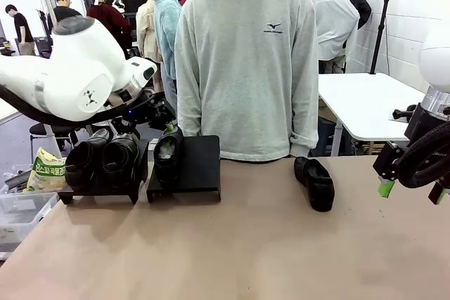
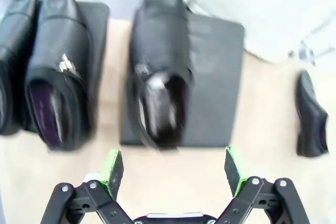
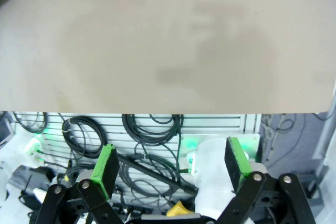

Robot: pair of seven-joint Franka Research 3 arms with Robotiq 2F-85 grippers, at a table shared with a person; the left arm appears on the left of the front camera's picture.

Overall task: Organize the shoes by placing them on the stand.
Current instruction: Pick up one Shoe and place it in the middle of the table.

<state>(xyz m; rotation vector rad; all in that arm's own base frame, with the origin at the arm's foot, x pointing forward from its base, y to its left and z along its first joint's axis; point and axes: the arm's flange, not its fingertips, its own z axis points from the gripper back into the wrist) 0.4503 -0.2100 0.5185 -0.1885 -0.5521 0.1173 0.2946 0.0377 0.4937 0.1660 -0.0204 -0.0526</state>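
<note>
Three shoes on two stands, one shoe on the counter.
Front view: a pair of shoes on the left stand, one shoe on the right stand, another shoe lying on the counter near the person; right tool hangs wide and empty. Left wrist view: left tool is wide, empty, above the counter just before the stand. Right wrist view: wide, empty tool over the counter edge.

Left gripper open, empty, above bare tabletop just short of black stand. One shoe on stand's left half. Shoe pair on second stand, left of it. Lone shoe on table, right of stand.
</note>
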